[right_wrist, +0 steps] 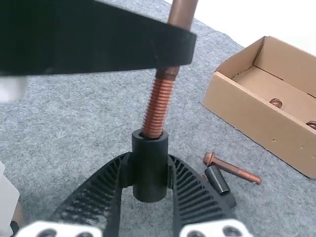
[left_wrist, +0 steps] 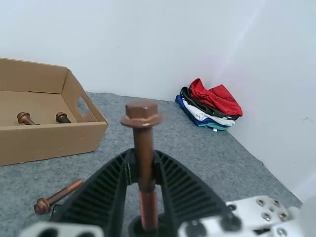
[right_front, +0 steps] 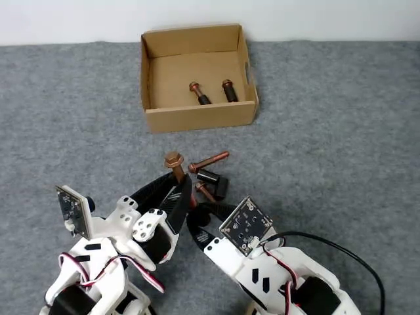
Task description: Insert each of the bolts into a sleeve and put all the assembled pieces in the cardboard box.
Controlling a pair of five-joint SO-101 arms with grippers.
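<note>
bolt-into-sleeve mating, part-way in. the left tool (left_wrist: 143,159) is closed narrowly on the smooth shank of a copper-coloured bolt (left_wrist: 141,116), with the hexagonal flanged head uppermost. the right tool (right_wrist: 149,174) is clamped around a black sleeve (right_wrist: 149,147), a short matt cylinder with an open bore. the tip of the ridged thread sits just inside the bore, and most of the thread is bare above it. in the high view the pair is at lower centre of the frame, over the grey, felt-like worktop (right_front: 328,138).

likely faults:
- **tilt:** a slight tilt between the two arms could jam the thread crests on the bore rim.
- **slip:** both parts are round and hard, so either could slide or rotate in the ribbed pads under push.
- **drop:** a dropped part would roll on the nap.

just above the tools at mid-frame lie two loose bolts (right_front: 209,161) and two loose sleeves (right_front: 209,176), close together. a careless sweep could scatter them.

the cardboard box (right_front: 197,117) is at upper centre. it is plain corrugated board with low walls, and it holds two assembled pieces (right_front: 199,93) side by side.
</note>
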